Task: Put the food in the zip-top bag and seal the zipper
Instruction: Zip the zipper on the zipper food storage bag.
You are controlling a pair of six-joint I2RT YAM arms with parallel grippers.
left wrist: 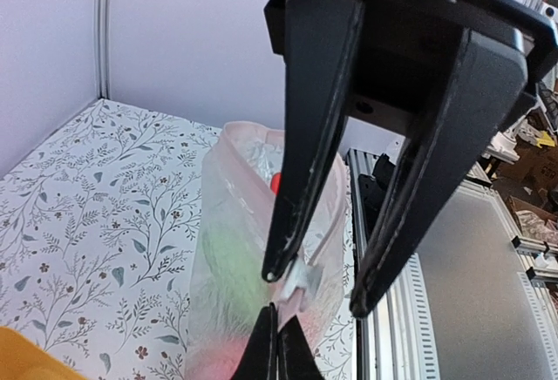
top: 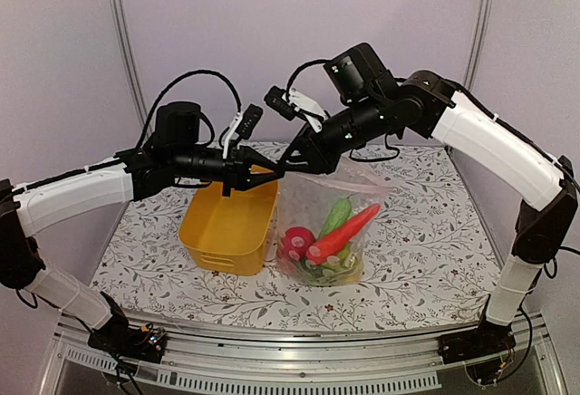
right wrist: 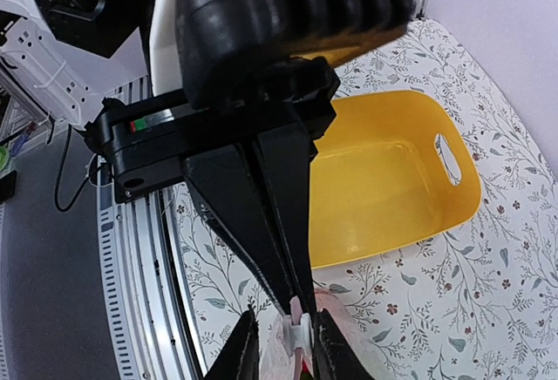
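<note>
1. Clear, crinkly plastic forms the zip-top bag (top: 310, 200), which is seen standing on the table (top: 408, 232) right of centre, its mouth edge lifted between the two arms.
2. Food (top: 331, 236) is seen packed in the bag's lower half: a long red-orange piece, green pieces and a red round piece.
3. The zipper (left wrist: 301, 277), a whitish strip along the mouth, is pinched by the left gripper (left wrist: 275, 343), whose fingers are clenched together on it.
4. The right gripper (right wrist: 286, 347) is placed just beside that pinch, its fingers parted and straddling the strip without squeezing it.
5. How much of the strip is already pressed closed cannot be told.
6. A yellow basket (top: 222, 257) is seen just beside the bag, on its left.
7. Filling is judged done, and sealing is judged to be the step in hand.
8. For the next move, the right fingers would need to be closed on the strip and drawn along it, away from the left pinch, with the edge held taut.
</note>
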